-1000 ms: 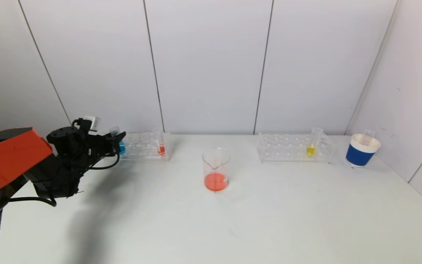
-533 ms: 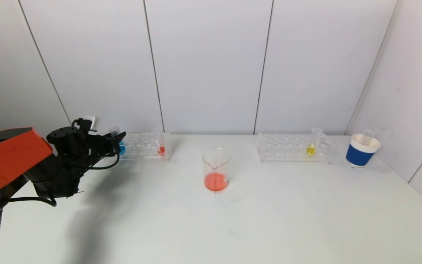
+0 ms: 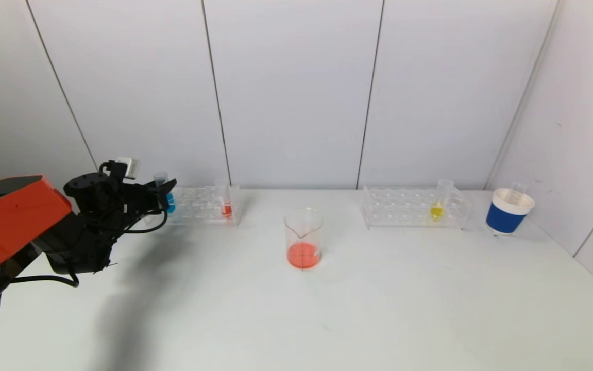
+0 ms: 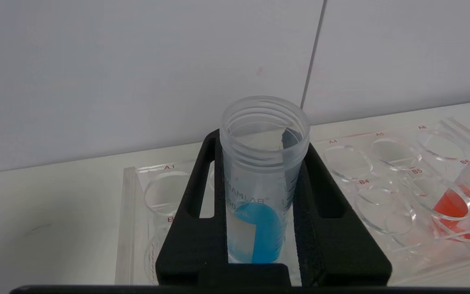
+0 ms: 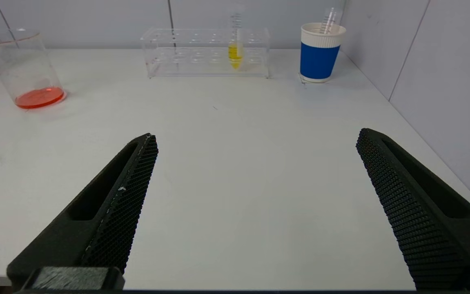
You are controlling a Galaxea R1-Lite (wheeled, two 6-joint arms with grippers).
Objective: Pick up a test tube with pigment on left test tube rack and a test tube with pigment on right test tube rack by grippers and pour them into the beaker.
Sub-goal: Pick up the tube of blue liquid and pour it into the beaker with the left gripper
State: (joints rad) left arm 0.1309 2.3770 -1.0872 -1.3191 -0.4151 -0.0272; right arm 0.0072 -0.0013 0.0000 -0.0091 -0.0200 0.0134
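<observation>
My left gripper (image 3: 165,195) (image 4: 259,171) is shut on a clear test tube holding blue pigment (image 4: 261,196) (image 3: 169,202), at the left end of the left test tube rack (image 3: 201,205) (image 4: 382,183). A second tube with red pigment (image 3: 226,207) (image 4: 453,204) stands in that rack's right end. The right test tube rack (image 3: 409,208) (image 5: 202,53) carries a tube with yellow pigment (image 3: 437,207) (image 5: 235,53). The glass beaker (image 3: 303,238) (image 5: 24,69), with orange-red liquid in its bottom, stands between the racks. My right gripper (image 5: 255,171) hangs open over bare table, near the front edge.
A blue and white paper cup (image 3: 508,211) (image 5: 320,53) with an empty tube in it stands right of the right rack, close to the side wall. The white table (image 3: 327,309) meets panelled walls at the back and right.
The left gripper has risen slightly with the blue tube in it. The right arm, beaker and racks have not moved.
</observation>
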